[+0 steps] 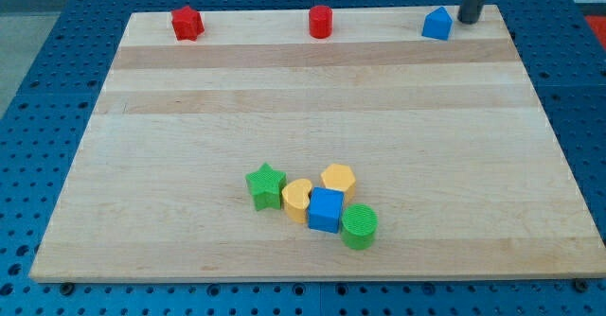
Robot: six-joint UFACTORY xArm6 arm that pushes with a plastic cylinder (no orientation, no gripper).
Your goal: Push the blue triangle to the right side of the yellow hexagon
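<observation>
Near the view's bottom, the yellow hexagon block (338,178) sits in a cluster, a blue cube block (325,209) touching it. Far off, the blue triangle block (436,23) waits at the wooden bench (189,127) top edge. My tip (470,19), a bare rod tool (holding nothing), stands just right; circle behind, then push downward steadily.

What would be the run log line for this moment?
tip: right of blue triangle, close | yellow hexagon: in bottom cluster | push: not done
</observation>
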